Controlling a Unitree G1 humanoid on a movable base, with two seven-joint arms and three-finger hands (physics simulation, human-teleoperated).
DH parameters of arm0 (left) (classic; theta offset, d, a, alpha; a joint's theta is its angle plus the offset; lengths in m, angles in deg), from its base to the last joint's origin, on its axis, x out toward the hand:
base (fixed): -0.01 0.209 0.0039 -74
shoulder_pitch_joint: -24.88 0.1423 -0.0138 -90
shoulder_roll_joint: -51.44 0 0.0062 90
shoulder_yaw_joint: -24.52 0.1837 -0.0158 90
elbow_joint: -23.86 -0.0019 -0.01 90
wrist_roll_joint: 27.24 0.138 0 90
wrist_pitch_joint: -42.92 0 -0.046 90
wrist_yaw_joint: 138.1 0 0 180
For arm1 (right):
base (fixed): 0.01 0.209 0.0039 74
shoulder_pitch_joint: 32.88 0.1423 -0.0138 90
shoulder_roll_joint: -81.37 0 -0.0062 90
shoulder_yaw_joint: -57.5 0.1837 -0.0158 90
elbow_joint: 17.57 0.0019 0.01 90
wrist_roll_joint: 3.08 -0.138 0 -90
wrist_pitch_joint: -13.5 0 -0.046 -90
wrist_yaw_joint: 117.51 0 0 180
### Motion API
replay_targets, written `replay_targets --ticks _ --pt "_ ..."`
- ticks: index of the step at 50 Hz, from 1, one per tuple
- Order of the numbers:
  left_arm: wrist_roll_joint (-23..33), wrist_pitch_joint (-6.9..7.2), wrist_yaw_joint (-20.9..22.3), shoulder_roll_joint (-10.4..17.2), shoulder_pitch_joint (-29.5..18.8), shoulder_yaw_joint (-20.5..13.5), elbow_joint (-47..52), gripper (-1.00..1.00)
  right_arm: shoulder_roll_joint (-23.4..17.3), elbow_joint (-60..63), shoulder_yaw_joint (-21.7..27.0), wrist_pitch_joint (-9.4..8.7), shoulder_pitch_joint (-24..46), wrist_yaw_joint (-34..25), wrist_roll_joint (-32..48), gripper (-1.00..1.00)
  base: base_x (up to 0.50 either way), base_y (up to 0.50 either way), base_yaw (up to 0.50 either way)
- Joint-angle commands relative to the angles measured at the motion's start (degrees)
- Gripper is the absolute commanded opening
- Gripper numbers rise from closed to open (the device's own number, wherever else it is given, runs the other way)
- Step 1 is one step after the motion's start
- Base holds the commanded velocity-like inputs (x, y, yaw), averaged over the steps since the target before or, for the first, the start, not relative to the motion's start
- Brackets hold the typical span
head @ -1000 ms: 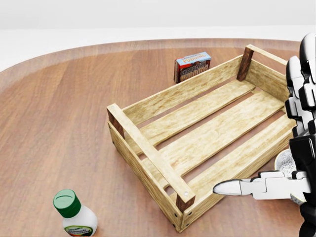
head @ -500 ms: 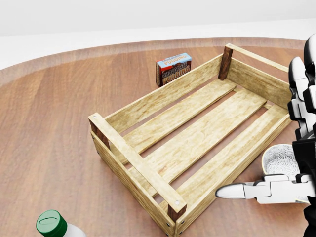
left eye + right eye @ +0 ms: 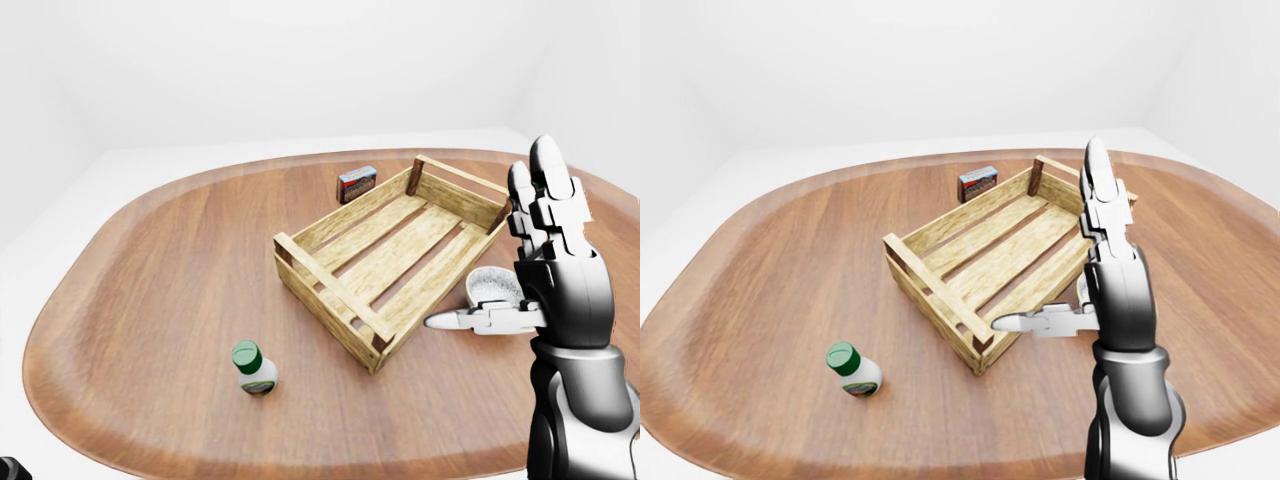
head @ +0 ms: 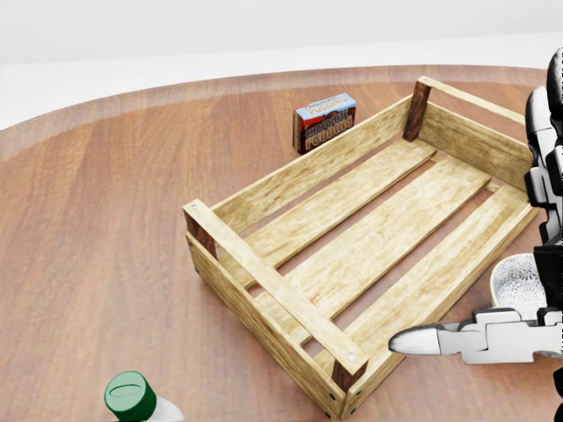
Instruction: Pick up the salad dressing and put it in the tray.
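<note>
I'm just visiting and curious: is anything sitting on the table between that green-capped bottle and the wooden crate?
No. In the left-eye view, only bare wooden table lies between the salad dressing and the tray. The pudding box stands beyond the tray.

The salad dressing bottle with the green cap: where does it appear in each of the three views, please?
Left-eye view: the salad dressing bottle stands lower left of centre, to the left of the tray's near corner.
Head view: only its cap and shoulder show at the bottom edge, left.
Right-eye view: lower left.
Shared landmark: the wooden tray, always right of the bottle.
</note>
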Motion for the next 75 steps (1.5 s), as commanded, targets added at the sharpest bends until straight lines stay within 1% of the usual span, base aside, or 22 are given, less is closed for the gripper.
replay_targets --ticks 1,5,14,15,17,19,25,26,28,36,41,42,44,45,46,48,49,50,51,56,68,75 --pt "-0.05 0.0 0.16 -0.03 0.05 -0.3 -0.17 1.0 1.3 1.28 0.14 0.0 1.15 -0.64 1.92 1.0 0.05 0.5 0.0" --pt "-0.06 0.0 0.07 0.03 0.09 -0.27 -0.3 1.0 0.97 3.0 2.74 0.0 2.44 -0.01 -3.72 1.0 0.0 0.0 0.0" --pt "-0.01 0.0 0.12 0.04 0.13 -0.16 -0.46 1.0 -0.57 -0.25 3.88 0.0 1.94 0.95 -4.94 1.0 0.0 0.0 0.0" --pt "-0.03 0.0 0.14 0.0 0.12 -0.15 -0.5 1.0 -1.19 -0.34 3.2 0.0 1.45 0.15 -4.18 1.0 0.0 0.0 0.0" --pt "0.14 0.0 0.24 -0.04 0.13 -0.06 -0.62 1.0 1.24 -0.61 1.1 0.0 0.91 0.0 -6.56 1.0 0.25 -0.03 0.0" --pt "0.03 0.0 0.16 -0.07 0.16 -0.1 -0.3 1.0 0.56 1.36 -1.31 0.0 0.27 0.62 -3.86 1.0 0.5 -0.05 0.0" --pt "-0.15 0.0 0.06 -0.05 0.13 -0.16 -0.19 1.0 0.83 2.82 -1.33 0.0 0.56 0.01 -3.47 1.0 0.5 -0.05 0.0" --pt "0.59 0.0 0.48 -0.44 0.3 0.25 -0.9 1.0 0.91 7.98 -2.47 0.0 1.87 -0.9 -4.56 1.0 0.0 0.0 0.0" --pt "0.59 0.0 0.56 -0.46 0.25 0.19 -0.86 1.0 -0.27 8.29 -4.21 0.0 1.56 -2.2 -2.5 1.0 0.0 0.0 0.0" --pt "-0.51 0.0 -0.09 0.05 0.02 -0.3 -0.38 1.0 1.1 13.14 -19.34 0.0 -2.37 -5.06 11.17 1.0 0.0 0.0 0.0" --pt "-0.96 0.0 -0.37 0.39 -0.08 -0.39 -0.43 1.0 1.18 11.04 -28.24 0.0 -6.69 -6.34 19.28 1.0 0.0 0.0 0.0" --pt "-0.96 0.0 -0.41 0.41 -0.07 -0.34 -0.49 1.0 0.49 10.53 -32.21 0.0 -8.94 -6.19 22.43 1.0 0.0 0.0 0.0" --pt "-1.06 0.0 -0.47 0.45 -0.07 -0.38 -0.53 1.0 0.09 9.92 -35.07 0.0 -10.85 -6.05 24.15 1.0 0.0 0.0 0.0" --pt "-1.15 0.0 -0.52 0.5 -0.06 -0.42 -0.49 1.0 3.72 7.4 -25.65 0.0 10.96 -19.94 24.42 1.0 0.0 0.0 0.0" --pt "-1.41 0.0 -0.6 0.57 -0.1 -0.55 -0.48 1.0 4.05 4.83 -25.86 0.0 18.05 -23.11 27.5 1.0 0.0 0.0 0.0" --pt "-1.67 0.0 -0.7 0.77 -0.12 -0.72 -0.59 1.0 3.53 3.32 -27.84 0.0 22.44 -25.31 30.3 1.0 0.0 0.0 0.0" --pt "-1.71 0.0 -0.72 0.82 -0.1 -0.72 -0.65 1.0 5.26 2.94 -29.58 0.0 24.85 -25.31 33.49 1.0 0.0 0.0 0.0" --pt "-1.68 0.0 -0.74 0.83 -0.08 -0.67 -0.74 1.0 6.76 0.91 -29.99 0.0 22.42 -25.31 33.42 1.0 0.0 0.0 0.0" --pt "-1.68 0.0 -0.74 0.82 -0.07 -0.62 -0.84 1.0 7.57 -0.75 -32.22 0.0 23.39 -25.31 35.96 1.0 0.0 0.0 0.0" --pt "-1.92 0.0 -0.72 1.07 -0.06 -0.83 -1.23 1.0 14.08 -7.55 -35.18 0.0 24.68 -25.31 41.96 1.0 0.0 0.0 0.0" --pt "-3.19 0.0 -0.74 2.06 0.11 -1.81 -2.93 1.0 25.37 -30.73 -38.84 0.0 27.41 -25.31 42.67 1.0 0.0 0.0 0.0" --pt "-4.48 0.0 -0.79 2.9 0.3 -2.54 -4.3 1.0 25.37 -35.31 -47.81 0.0 23.5 -25.31 47.97 1.0 0.0 0.0 0.0"
